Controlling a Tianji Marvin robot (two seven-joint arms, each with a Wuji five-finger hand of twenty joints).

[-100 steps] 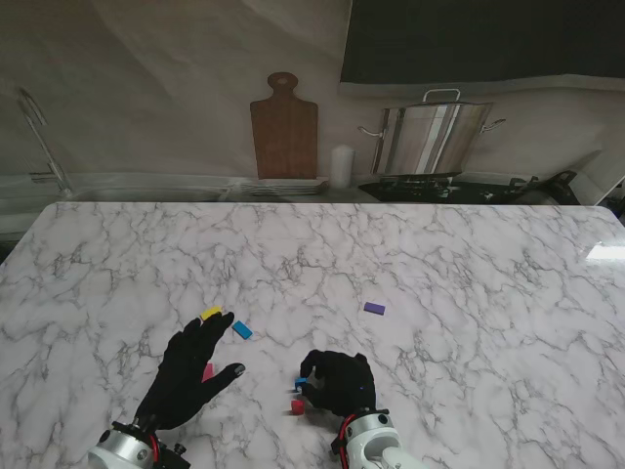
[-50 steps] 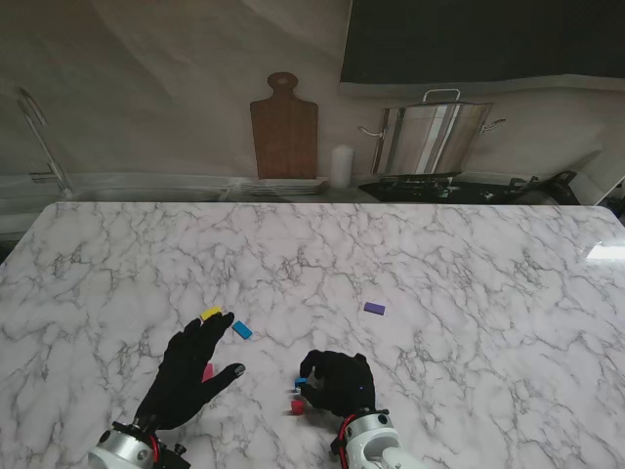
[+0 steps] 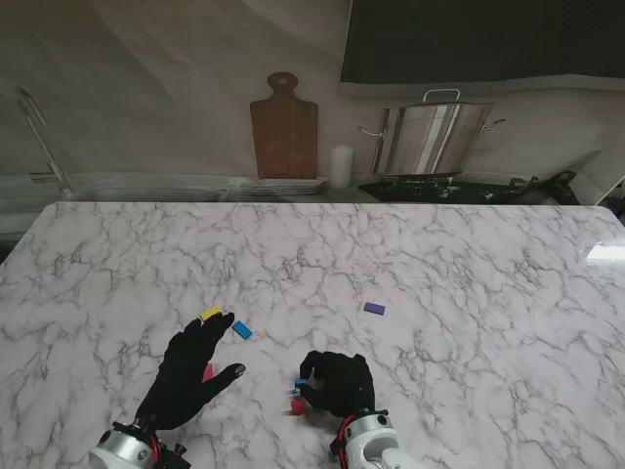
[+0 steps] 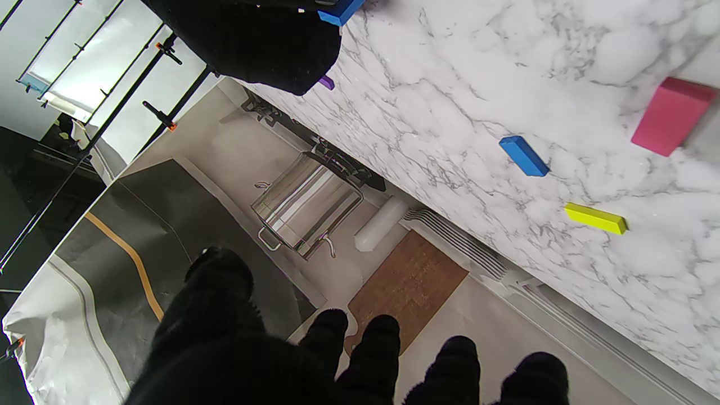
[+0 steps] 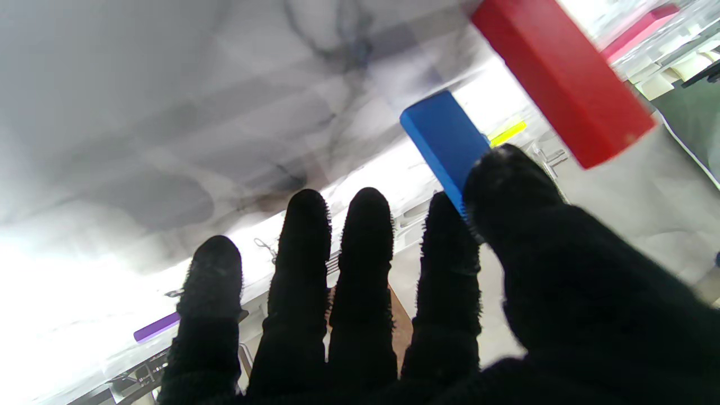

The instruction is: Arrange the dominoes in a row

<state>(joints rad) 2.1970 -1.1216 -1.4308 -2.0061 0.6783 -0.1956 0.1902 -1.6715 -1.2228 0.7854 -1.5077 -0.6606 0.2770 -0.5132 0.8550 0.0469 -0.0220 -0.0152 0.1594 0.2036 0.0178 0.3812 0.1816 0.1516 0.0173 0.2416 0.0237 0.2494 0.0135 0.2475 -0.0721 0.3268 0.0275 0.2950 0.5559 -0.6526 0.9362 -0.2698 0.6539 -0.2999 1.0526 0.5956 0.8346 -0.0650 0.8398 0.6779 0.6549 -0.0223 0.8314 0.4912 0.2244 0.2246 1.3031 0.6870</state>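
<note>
My right hand (image 3: 339, 383) is shut on a blue domino (image 3: 302, 382), pinched between thumb and forefinger (image 5: 444, 140). Just beside it a red domino (image 3: 296, 406) stands on end on the marble (image 5: 562, 79). My left hand (image 3: 190, 376) hovers open, fingers spread, with nothing in it. A pink domino (image 3: 207, 371) lies flat partly under its palm (image 4: 672, 115). Beyond its fingertips lie a yellow domino (image 3: 211, 313) (image 4: 596, 218) and a light blue domino (image 3: 241, 329) (image 4: 523, 156). A purple domino (image 3: 374, 308) lies apart, farther off to the right.
The marble table (image 3: 469, 264) stretches wide around the hands. Behind its far edge stand a wooden cutting board (image 3: 284, 127), a white candle (image 3: 340, 166) and a steel pot (image 3: 435, 137).
</note>
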